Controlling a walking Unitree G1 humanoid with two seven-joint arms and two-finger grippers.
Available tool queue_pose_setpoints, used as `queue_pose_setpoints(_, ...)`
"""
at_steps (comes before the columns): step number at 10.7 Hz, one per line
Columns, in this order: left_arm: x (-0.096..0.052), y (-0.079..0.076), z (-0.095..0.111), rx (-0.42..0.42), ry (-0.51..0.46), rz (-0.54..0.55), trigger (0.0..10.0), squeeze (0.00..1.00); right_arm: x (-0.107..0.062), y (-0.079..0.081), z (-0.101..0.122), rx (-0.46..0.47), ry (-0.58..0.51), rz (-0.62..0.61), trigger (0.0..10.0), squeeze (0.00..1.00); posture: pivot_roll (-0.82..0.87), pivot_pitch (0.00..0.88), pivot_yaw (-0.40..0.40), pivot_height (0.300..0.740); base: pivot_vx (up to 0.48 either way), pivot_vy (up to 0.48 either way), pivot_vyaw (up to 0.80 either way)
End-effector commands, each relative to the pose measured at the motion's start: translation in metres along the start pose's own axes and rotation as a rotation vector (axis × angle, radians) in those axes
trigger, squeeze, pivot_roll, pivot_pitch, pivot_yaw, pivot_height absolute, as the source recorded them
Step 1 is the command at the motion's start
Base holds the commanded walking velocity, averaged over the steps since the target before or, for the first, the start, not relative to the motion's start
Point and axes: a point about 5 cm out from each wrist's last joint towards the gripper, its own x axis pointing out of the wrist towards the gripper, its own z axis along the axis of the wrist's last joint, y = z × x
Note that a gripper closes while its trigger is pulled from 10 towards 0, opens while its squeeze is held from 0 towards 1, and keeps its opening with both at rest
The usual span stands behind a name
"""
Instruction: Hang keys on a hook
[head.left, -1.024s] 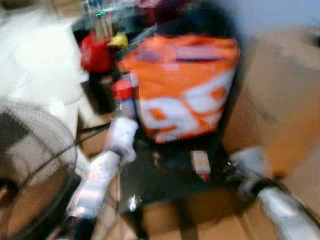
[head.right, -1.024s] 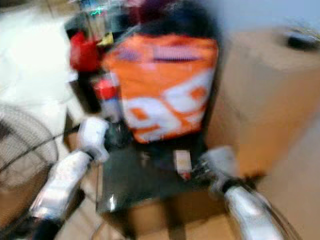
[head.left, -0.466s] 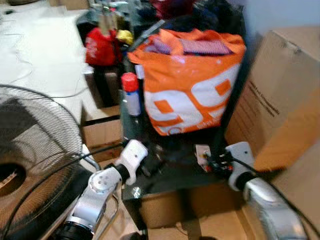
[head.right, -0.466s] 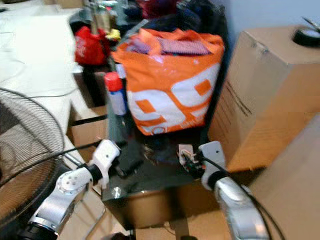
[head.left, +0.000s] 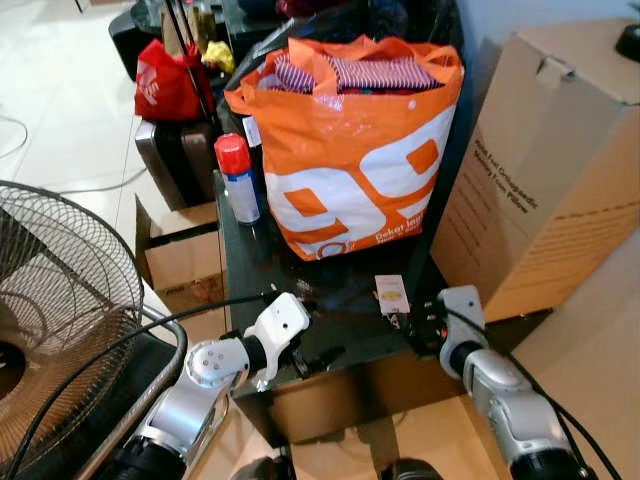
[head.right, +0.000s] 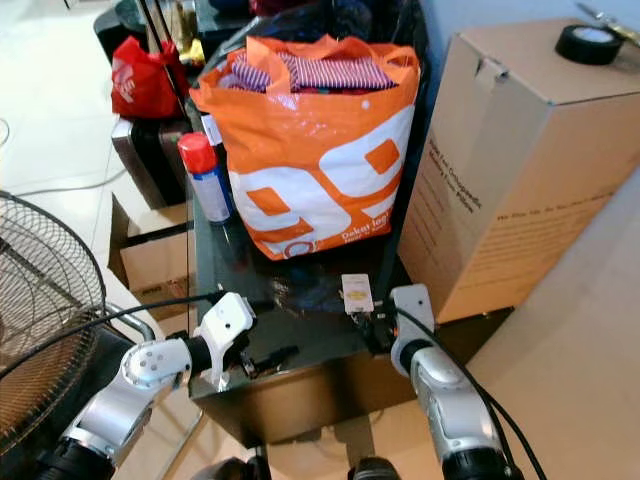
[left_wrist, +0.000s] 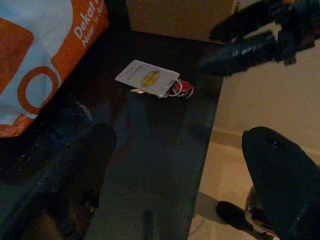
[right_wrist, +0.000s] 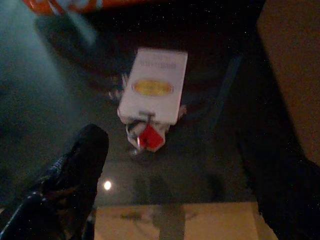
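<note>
One key bunch (right_wrist: 150, 107), one orange bag (head.left: 350, 140), one spray can (head.left: 237, 178), one fan (head.left: 60, 320), two claws (head.left: 300, 355) (head.left: 425, 328)

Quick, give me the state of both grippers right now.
Left gripper: open, holding nothing, over the dark glass table.
Right gripper: open, holding nothing, just short of the keys with the white rectangular tag.

My two arms are silver metal tubes ending in white wrist housings, with black cables looping along each. The left gripper (left_wrist: 180, 165) and right gripper (right_wrist: 175, 175) each carry two long black fingers with a matte, finely textured surface and rounded tips.
</note>
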Motion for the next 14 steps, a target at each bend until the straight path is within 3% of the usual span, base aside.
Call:
queue_pose_setpoints(1, 0.0, 0.0, 0.001, 0.007, 0.005, -0.018, 10.0, 0.25, 0.004, 0.002, 0.0, -0.015, 0.005, 0.02, 10.0, 0.95, -0.21, 0.128, 0.082, 0.74, 0.0, 0.0, 0.0)
queue_pose_setpoints(2, 0.0, 0.0, 0.0, 0.006, 0.006, -0.022, 10.0, 0.25, 0.006, 0.004, 0.001, -0.064, -0.005, 0.03, 10.0, 0.11, -0.21, 0.128, 0.082, 0.74, 0.0, 0.0, 0.0)
queue_pose_setpoints(3, -0.002, 0.0, 0.0, 0.006, 0.008, -0.021, 10.0, 0.25, 0.009, 0.008, 0.001, -0.141, -0.005, 0.065, 10.0, 0.0, -0.2, 0.135, 0.079, 0.74, 0.0, 0.0, 0.0)
queue_pose_setpoints(4, -0.006, 0.0, -0.002, 0.005, 0.01, -0.017, 10.0, 0.25, 0.013, 0.012, 0.004, -0.049, -0.022, 0.099, 10.0, 0.0, -0.19, 0.149, 0.072, 0.74, 0.0, 0.0, 0.0)
queue_pose_setpoints(8, -0.014, -0.003, -0.006, -0.009, 0.019, -0.01, 10.0, 0.25, 0.018, 0.023, 0.02, 0.053, -0.132, 0.18, 10.0, 0.0, -0.17, 0.156, 0.058, 0.74, 0.0, 0.0, 0.0)
queue_pose_setpoints(9, -0.015, -0.003, -0.005, -0.007, 0.021, -0.009, 10.0, 0.25, 0.022, 0.025, 0.017, 0.053, -0.114, 0.15, 9.1, 0.0, -0.16, 0.162, 0.054, 0.74, 0.0, 0.0, 0.0)
queue_pose_setpoints(10, -0.017, -0.004, -0.005, -0.005, 0.022, -0.01, 10.0, 0.25, 0.025, 0.025, 0.017, 0.058, -0.112, 0.127, 6.4, 0.0, -0.15, 0.177, 0.057, 0.74, 0.0, 0.0, 0.0)
queue_pose_setpoints(11, -0.021, -0.005, -0.004, 0.001, 0.028, -0.019, 10.0, 0.25, 0.028, 0.023, 0.017, 0.06, -0.112, 0.08, 4.7, 0.0, -0.14, 0.182, 0.061, 0.74, 0.0, 0.0, 0.0)
queue_pose_setpoints(12, -0.023, -0.007, -0.004, 0.003, 0.032, -0.025, 10.0, 0.25, 0.03, 0.022, 0.016, 0.056, -0.104, 0.053, 4.0, 0.0, -0.14, 0.188, 0.066, 0.74, 0.0, 0.0, 0.0)
queue_pose_setpoints(14, -0.025, -0.009, -0.004, 0.002, 0.038, -0.031, 10.0, 0.25, 0.032, 0.02, 0.013, 0.026, -0.082, 0.021, 4.4, 0.0, -0.14, 0.189, 0.068, 0.74, 0.0, 0.0, 0.0)
